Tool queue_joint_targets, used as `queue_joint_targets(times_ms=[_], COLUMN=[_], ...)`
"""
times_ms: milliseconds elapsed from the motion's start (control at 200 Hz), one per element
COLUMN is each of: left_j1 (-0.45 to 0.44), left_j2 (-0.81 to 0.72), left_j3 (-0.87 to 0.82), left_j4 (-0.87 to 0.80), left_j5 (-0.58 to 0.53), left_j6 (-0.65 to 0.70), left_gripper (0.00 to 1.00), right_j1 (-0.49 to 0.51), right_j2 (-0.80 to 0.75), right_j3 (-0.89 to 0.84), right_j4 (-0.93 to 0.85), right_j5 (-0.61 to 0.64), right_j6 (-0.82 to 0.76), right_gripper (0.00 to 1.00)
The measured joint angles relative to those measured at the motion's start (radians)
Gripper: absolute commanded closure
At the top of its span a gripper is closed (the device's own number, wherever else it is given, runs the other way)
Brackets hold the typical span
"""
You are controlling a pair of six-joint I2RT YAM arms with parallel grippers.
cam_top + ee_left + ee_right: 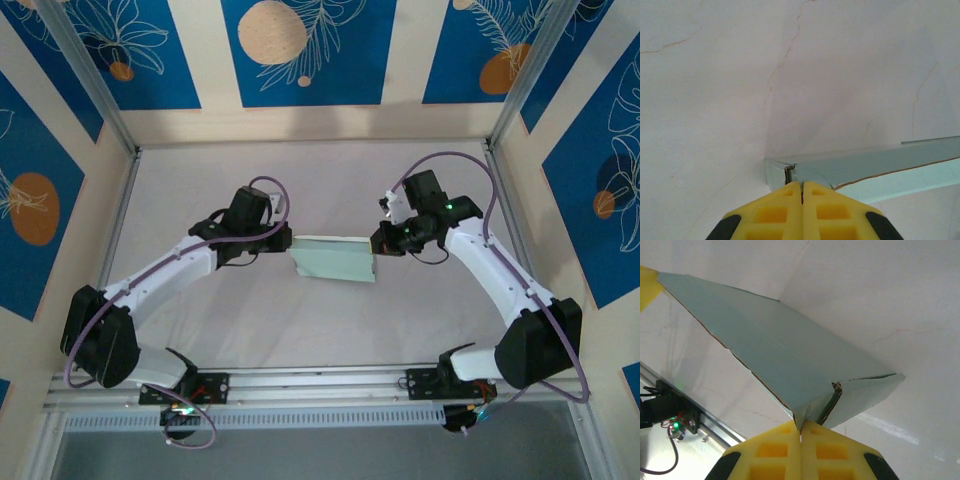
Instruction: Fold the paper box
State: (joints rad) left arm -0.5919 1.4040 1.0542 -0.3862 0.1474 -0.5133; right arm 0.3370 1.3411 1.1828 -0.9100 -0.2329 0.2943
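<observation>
The paper box (333, 259) is a pale grey-green card shape held between both arms at mid-table. My left gripper (283, 240) pinches its left end. In the left wrist view the yellow fingers (785, 200) are pressed together on a corner flap of the paper box (865, 167). My right gripper (378, 240) grips the right end. From the right wrist camera the paper box (775, 350) stretches away to the upper left, and the gripper (801, 429) is shut on its near corner edge, beside a tucked flap.
The white table surface (300, 180) has faint cracks. Metal frame posts stand at the back corners (128, 148). A metal rail (330, 385) runs along the near edge with both arm bases on it.
</observation>
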Motion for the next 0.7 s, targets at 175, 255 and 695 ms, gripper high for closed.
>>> queue_joint_targets(times_ms=[175,255,695], left_j1=[-0.002,-0.007,-0.022], left_j2=[0.0,0.0,0.019], left_j3=[0.002,0.002,0.023], left_j4=[-0.001,0.0,-0.005], left_j5=[0.0,0.001,0.0], left_j6=[0.0,0.0,0.016], left_gripper=[0.94,0.94,0.94], right_j1=[-0.003,0.004,0.135], right_j2=[0.006,0.006,0.037], right_j3=[-0.001,-0.003,-0.041], right_j4=[-0.005,-0.008,-0.003], right_j5=[0.012,0.048,0.321], right_j6=[-0.002,-0.006,-0.008], right_gripper=[0.93,0.92,0.85])
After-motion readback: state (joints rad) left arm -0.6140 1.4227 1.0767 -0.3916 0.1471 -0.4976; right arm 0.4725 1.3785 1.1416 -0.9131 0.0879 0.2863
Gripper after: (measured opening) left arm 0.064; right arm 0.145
